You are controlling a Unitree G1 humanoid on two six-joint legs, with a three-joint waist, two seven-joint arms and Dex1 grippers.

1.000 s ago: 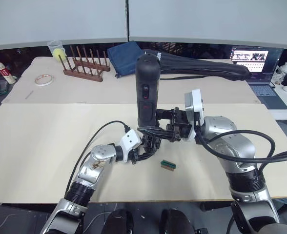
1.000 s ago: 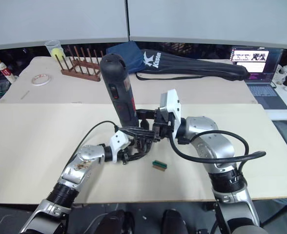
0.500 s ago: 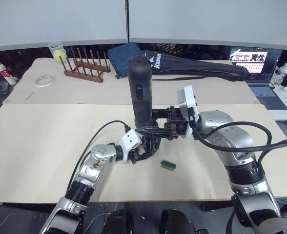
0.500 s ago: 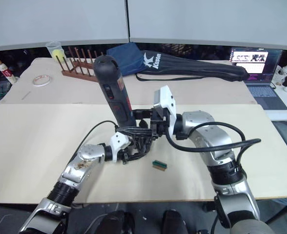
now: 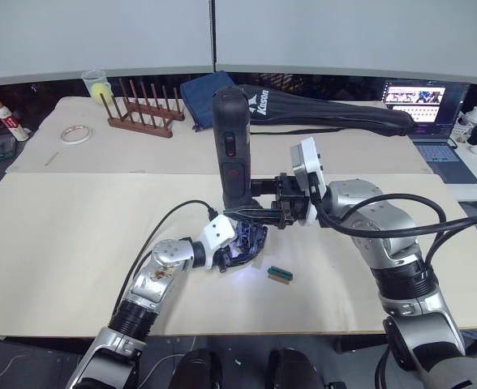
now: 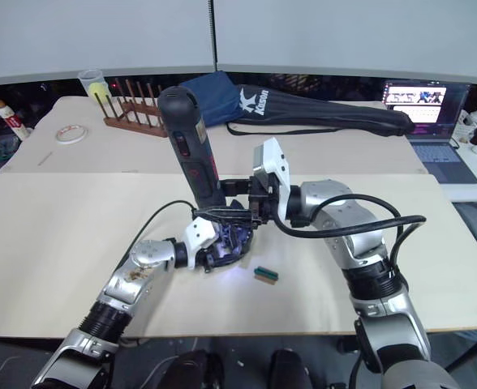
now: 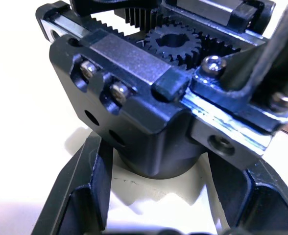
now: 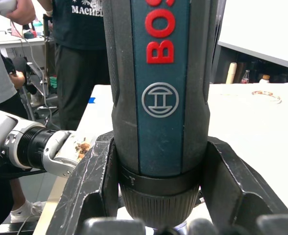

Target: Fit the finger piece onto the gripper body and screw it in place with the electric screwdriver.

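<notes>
The black electric screwdriver (image 5: 232, 146) stands nearly upright over the table's middle, tip down, with my right gripper (image 5: 259, 213) shut around its lower end. In the right wrist view its fingers (image 8: 91, 183) clamp the screwdriver (image 8: 158, 98) just above the chuck; the bit is hidden. Right below it sits the black gripper body (image 5: 249, 241), held by my left gripper (image 5: 240, 247), which is shut on it. The left wrist view shows the gripper body (image 7: 149, 98) with gear and racks facing up. I cannot tell the finger piece apart from the body. A bluish glow lies on the table under the body.
A small green block (image 5: 280, 274) lies just right of the gripper body. At the back are a wooden rack (image 5: 139, 109), a tape roll (image 5: 75, 134), a blue cloth (image 5: 210, 93), a long black bag (image 5: 336, 113) and a laptop (image 5: 433, 109). People (image 8: 16, 73) stand beyond the table.
My right gripper has carried the screwdriver slightly left, bringing it over the gripper body. A bluish glow has appeared on the table beneath the body. The left gripper keeps its hold.
</notes>
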